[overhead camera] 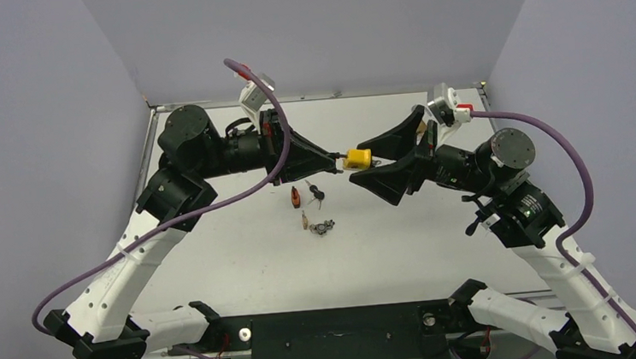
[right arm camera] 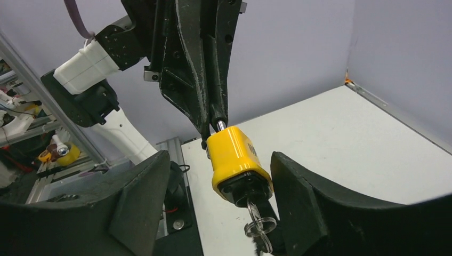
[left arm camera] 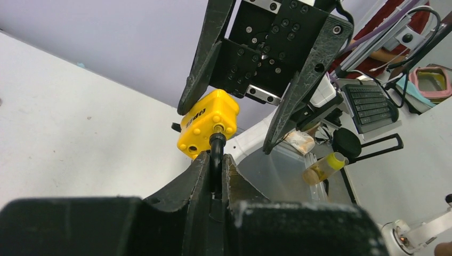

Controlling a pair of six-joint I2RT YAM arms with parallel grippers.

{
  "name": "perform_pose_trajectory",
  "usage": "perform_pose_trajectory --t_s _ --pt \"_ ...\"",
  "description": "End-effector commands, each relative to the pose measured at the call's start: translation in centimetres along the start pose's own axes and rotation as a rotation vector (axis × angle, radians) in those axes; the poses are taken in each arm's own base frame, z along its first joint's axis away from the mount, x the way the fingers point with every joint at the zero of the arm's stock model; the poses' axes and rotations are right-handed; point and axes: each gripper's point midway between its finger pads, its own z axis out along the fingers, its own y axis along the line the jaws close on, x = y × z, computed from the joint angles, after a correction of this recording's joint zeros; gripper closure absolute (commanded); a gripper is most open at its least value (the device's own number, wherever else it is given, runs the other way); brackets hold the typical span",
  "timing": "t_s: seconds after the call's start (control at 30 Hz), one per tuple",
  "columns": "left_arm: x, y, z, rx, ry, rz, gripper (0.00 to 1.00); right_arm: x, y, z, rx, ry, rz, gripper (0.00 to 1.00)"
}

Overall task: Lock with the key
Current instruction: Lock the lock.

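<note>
My left gripper (left arm camera: 216, 166) is clamped on the black shackle (left arm camera: 216, 149) of the yellow padlock (right arm camera: 234, 157), holding it in the air above the table (overhead camera: 218, 256) with the body pointing toward my other arm; my right gripper (right arm camera: 218, 160) stands wide, one finger on each side of the body with a gap on both sides in the right wrist view, gripping nothing. The key (right arm camera: 250, 205) sits in the keyhole at the end of the body away from the shackle; its key ring (right arm camera: 259, 226) dangles below. The risks, as I judge them: closing on the body instead of the key would turn nothing; a pinch on the ring alone would slip; a hard twist could spin the thin shackle in my left jaws, or drag the key out, down among the loose keys (overhead camera: 322, 225) on the table.
</note>
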Motion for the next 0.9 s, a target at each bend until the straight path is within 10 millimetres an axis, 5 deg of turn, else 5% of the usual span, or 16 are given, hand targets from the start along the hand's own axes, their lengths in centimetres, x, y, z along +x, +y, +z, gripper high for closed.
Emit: perform_pose_trajectory --t_s 0.0,0.33,0.8,0.87 --pt "-3.8 -4.7 -1.3 0.107 -0.114 0.118 1.0 -2.0 2.9 0.0 -0.126 -0.051 -0.039 0.39" --pt "-3.9 -4.7 -1.3 0.103 -0.125 0.119 1.0 -1.2 2.9 0.0 -0.122 -0.046 -0.01 0.52" --pt "-3.0 -3.4 -0.8 0.087 -0.094 0.098 1.0 -1.6 2.2 0.6 -0.089 -0.084 0.058 0.97" --pt "-2.7 -3.2 -0.9 0.077 -0.08 0.101 0.91 -1.7 2.1 0.6 -0.081 -0.087 0.059 1.0"
